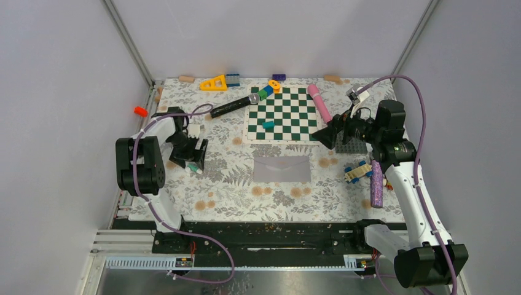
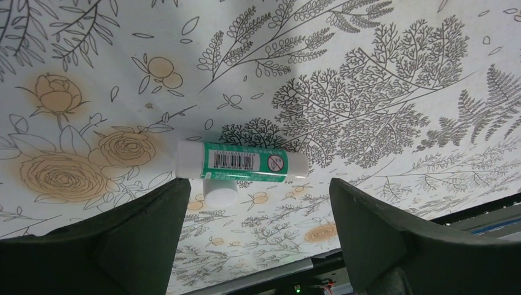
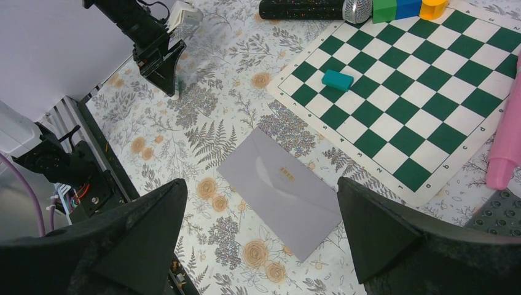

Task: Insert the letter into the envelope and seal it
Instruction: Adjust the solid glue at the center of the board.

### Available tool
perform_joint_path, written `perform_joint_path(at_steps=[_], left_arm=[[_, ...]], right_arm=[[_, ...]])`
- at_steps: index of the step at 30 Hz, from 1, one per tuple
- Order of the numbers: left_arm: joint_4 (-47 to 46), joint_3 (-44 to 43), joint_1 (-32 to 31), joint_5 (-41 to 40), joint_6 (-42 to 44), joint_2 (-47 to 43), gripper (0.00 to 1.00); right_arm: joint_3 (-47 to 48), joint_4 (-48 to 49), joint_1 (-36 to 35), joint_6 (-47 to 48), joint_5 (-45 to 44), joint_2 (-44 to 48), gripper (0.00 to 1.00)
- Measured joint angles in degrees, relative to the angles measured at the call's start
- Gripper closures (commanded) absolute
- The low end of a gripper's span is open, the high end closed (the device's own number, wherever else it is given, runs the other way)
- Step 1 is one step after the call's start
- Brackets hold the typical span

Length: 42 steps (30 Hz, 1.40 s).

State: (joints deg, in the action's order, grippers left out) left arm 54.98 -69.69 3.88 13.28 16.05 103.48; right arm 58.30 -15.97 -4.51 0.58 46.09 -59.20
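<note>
- The envelope (image 1: 282,168) is seen lying flat on the flowered desk (image 1: 221,190), just in front of the green-and-white chessboard mat (image 1: 282,114) and roughly midway between the two arms.
- In the right wrist view the envelope (image 3: 282,190) is shown light grey, with a small yellowish mark near its middle; nothing is touching it.
- The left hand (image 1: 195,158) is held wide open on the left side of the desk, well apart from the envelope, and nothing is gripped.
- In the left wrist view a green-and-white glue stick (image 2: 241,161) is seen lying on its side on the desk between the spread fingers (image 2: 153,227) of the left hand (image 2: 258,182); a small white round piece (image 2: 220,193) is touching its side.
- The right hand (image 1: 329,135) is also held wide open and empty, raised near the dark grey studded plate (image 1: 350,144) at the right edge of the chessboard mat.
- A teal block (image 3: 337,80) is seen resting on the chessboard mat.
</note>
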Motion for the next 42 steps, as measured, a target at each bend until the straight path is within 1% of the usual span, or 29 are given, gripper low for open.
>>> perform_joint_path(at_steps=[9,20,31,38,42], left_arm=[[-1.53,0.76,0.0,0.0,-0.7,2.05,0.13],[-1.14,-3.23,-0.81,-0.02,-1.7,4.96,0.12],[-0.85,-8.24,-5.51,-1.05,-2.54,8.46,0.15],[-0.57,-10.78,-9.99,-1.86,-2.56,10.21,0.16],[0.0,-13.66,-12.92,-2.25,-2.56,12.13,0.16]], right_arm=[[-0.02,0.0,0.0,0.0,0.0,0.0,0.0],[0.0,-0.02,0.0,0.0,0.0,0.0,0.01],[0.0,-0.02,0.0,0.0,0.0,0.02,0.0],[0.0,-0.02,0.0,-0.02,0.0,0.02,0.0],[-0.02,-0.02,0.0,-0.02,0.0,0.02,0.0]])
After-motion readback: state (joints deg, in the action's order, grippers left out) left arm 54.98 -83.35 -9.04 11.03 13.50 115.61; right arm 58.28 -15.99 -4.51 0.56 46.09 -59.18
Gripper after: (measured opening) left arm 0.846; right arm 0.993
